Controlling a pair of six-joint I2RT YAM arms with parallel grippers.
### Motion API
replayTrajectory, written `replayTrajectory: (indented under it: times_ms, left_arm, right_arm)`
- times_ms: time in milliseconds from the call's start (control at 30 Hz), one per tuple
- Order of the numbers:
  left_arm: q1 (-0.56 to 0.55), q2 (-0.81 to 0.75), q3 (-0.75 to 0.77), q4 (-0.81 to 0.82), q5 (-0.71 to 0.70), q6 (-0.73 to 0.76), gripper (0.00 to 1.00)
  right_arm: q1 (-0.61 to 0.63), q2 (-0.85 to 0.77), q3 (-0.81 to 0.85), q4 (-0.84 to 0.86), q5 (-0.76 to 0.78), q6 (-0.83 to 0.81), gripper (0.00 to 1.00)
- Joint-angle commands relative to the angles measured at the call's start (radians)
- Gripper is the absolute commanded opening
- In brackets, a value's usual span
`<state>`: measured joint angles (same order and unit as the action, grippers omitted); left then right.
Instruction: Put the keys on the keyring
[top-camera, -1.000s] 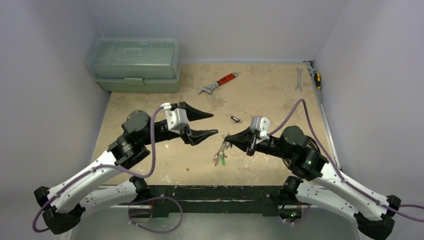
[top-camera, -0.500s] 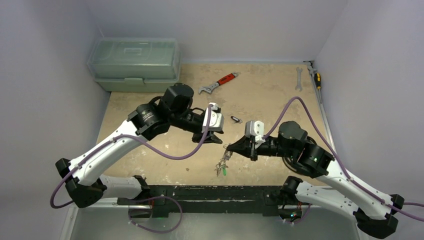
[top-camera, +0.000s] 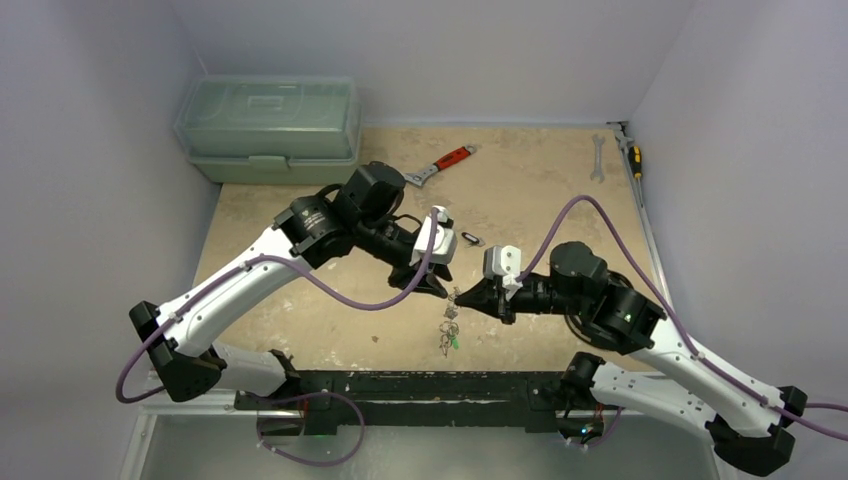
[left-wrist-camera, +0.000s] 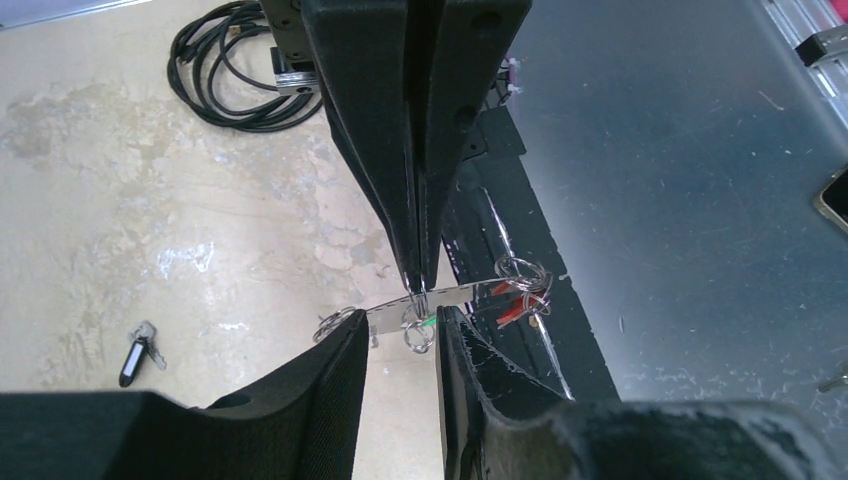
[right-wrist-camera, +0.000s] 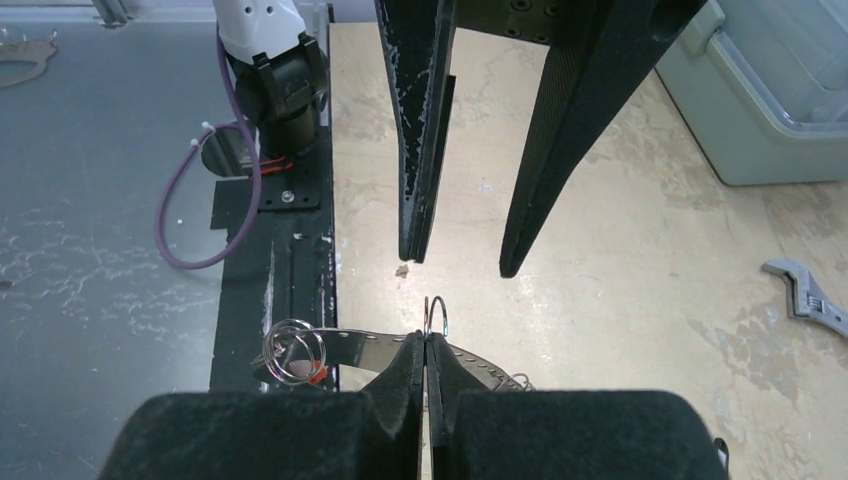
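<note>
Top external view, with the red-handled wrench (top-camera: 440, 165) at the far middle of the table as the landmark: both arms meet well nearer the arm bases than the wrench, their fingertips almost nose to nose. The right gripper (top-camera: 461, 296) has its fingers pressed tightly together, pinching the keyring (top-camera: 453, 299), which the wrist views show as a thin flat silvery band running crosswise between the two grippers. The left gripper (top-camera: 438, 286) faces it with its fingers spread apart and nothing between them; its tips sit just beside the band, one on each side of the right gripper's pinch point, and contact cannot be judged. The keys (top-camera: 447, 337) hang from the keyring in a small cluster on the side away from the wrench, with a green tag showing there and red tags visible near one end of the band in the wrist views. One loose key (top-camera: 471, 238) with a black tag lies flat on the table between the wrench and the keyring. A pale green toolbox (top-camera: 270, 128) stands to the left of the wrench, and a plain spanner (top-camera: 598, 157) lies well to its right
</note>
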<state>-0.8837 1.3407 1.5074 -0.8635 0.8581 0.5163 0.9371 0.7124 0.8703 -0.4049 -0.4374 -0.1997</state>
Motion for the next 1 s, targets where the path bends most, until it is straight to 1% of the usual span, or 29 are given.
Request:
replayTrajectory:
  times_ms: [0, 100, 233, 333, 467, 767, 800, 900, 967]
  left_arm:
    - [0.005, 0.023, 0.024, -0.002, 0.064, -0.02, 0.3]
    - [0.005, 0.036, 0.015, 0.021, 0.074, -0.048, 0.3]
    - [0.003, 0.04, 0.002, 0.049, 0.079, -0.082, 0.27]
    - [0.003, 0.043, -0.006, 0.059, 0.084, -0.093, 0.25]
    - [-0.001, 0.05, -0.012, 0.056, 0.091, -0.1, 0.24]
    - [-0.002, 0.061, -0.031, 0.059, 0.081, -0.12, 0.36]
    - [-0.003, 0.061, -0.032, 0.062, 0.083, -0.12, 0.35]
    - [-0.002, 0.062, -0.033, 0.07, 0.084, -0.122, 0.25]
    - [-0.002, 0.064, -0.033, 0.069, 0.081, -0.123, 0.21]
  right_arm:
    - [0.005, -0.005, 0.056, 0.036, 0.005, -0.02, 0.0]
    - [0.005, -0.003, 0.057, 0.038, 0.006, -0.02, 0.0]
    - [0.005, -0.005, 0.055, 0.038, 0.008, -0.018, 0.0]
    - [0.005, -0.004, 0.055, 0.04, 0.01, -0.018, 0.0]
    - [0.005, 0.001, 0.053, 0.044, 0.018, -0.017, 0.0]
    - [0.005, 0.007, 0.053, 0.047, 0.023, -0.015, 0.0]
    - [0.005, 0.009, 0.053, 0.046, 0.022, -0.015, 0.0]
    - [0.005, 0.011, 0.053, 0.047, 0.023, -0.015, 0.0]
    - [0.005, 0.011, 0.052, 0.049, 0.023, -0.015, 0.0]
